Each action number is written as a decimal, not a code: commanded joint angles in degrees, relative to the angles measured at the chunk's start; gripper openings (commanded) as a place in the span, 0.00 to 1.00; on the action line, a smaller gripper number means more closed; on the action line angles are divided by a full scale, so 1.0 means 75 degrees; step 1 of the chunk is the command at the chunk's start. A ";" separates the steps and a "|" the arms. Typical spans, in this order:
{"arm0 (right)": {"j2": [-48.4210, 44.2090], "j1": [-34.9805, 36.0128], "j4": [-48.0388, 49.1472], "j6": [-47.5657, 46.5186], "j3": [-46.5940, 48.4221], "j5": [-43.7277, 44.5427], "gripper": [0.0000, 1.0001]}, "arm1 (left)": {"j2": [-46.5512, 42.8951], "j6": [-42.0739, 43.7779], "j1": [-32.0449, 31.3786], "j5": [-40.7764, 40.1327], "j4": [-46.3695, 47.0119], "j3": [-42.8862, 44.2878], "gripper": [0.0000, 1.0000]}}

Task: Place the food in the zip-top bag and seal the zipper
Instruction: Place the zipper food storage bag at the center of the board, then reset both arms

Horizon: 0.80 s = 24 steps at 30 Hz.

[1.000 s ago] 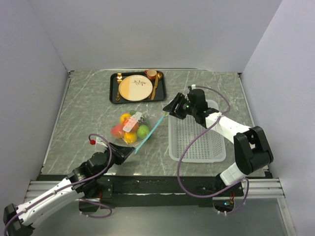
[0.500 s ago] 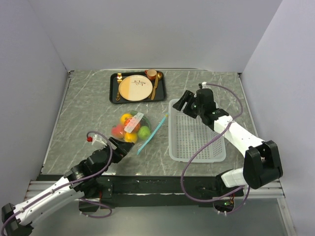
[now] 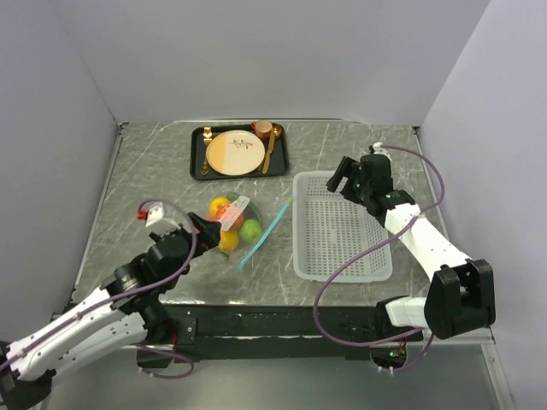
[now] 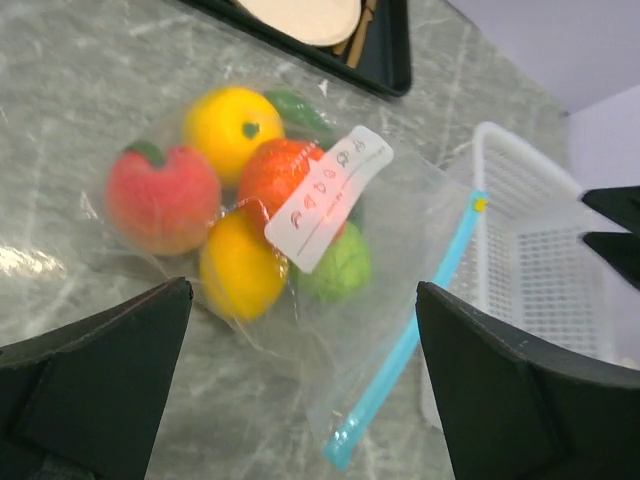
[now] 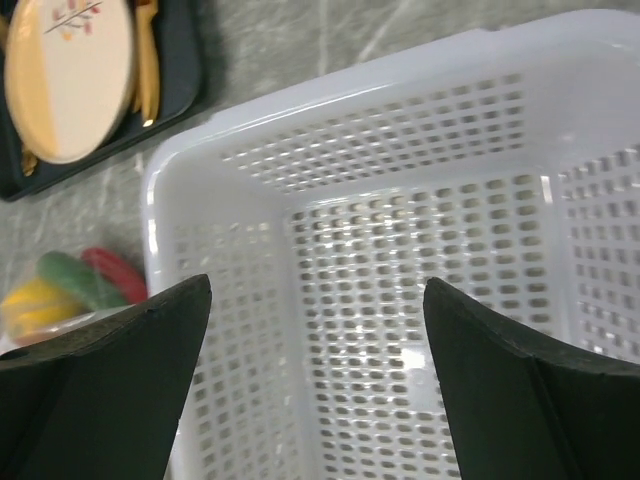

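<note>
**Both claws spread, bag of food ahead of the left one**

Left arm reaches low from the near-left corner, forearm angled forward and right. Left claw (image 4: pixel 300 400) is spread wide and grips nothing. The bag (image 4: pixel 400 215) lies flat on the table (image 3: pixel 154 188) right in front of it, and the top view shows the fingertips at the bag's near-left edge. Toy fruit (image 4: pixel 235 205) sits bunched inside the bag. The zipper (image 4: pixel 425 325) runs along the bag's right side, ahead-right of this claw. Can't tell if it's sealed.

Right arm has its elbow out right and forearm reaching forward-left. Right claw (image 5: pixel 315 400) is spread and empty, hovering over the basket (image 5: pixel 400 250) near its far-left corner. The tray (image 3: pixel 198 154) with the plate (image 3: pixel 235 152) is beyond it to the left.
</note>
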 commanded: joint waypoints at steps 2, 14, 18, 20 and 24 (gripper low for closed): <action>-0.0385 -0.0354 -0.0126 -0.0333 -0.0216 0.0181 0.95 | 0.1127 0.1534 0.0254 -0.0247 0.0925 0.0895 0.99; -0.0386 -0.0706 -0.0617 -0.0579 -0.0111 0.0425 1.00 | 0.4127 0.3259 0.6065 0.4898 0.2580 0.3083 0.99; -0.0479 -0.0800 -0.0700 -0.0603 -0.0064 0.0579 1.00 | 0.4574 0.3810 0.6197 0.4573 0.2895 0.3567 0.99; -0.0526 -0.0824 -0.0711 -0.0638 -0.0017 0.0626 1.00 | 0.4738 0.3775 0.6197 0.3989 0.2861 0.3696 0.99; -0.0655 -0.0836 -0.0443 -0.0603 -0.0157 0.0872 1.00 | 0.5019 0.3658 0.6256 0.4894 0.3246 0.3639 0.99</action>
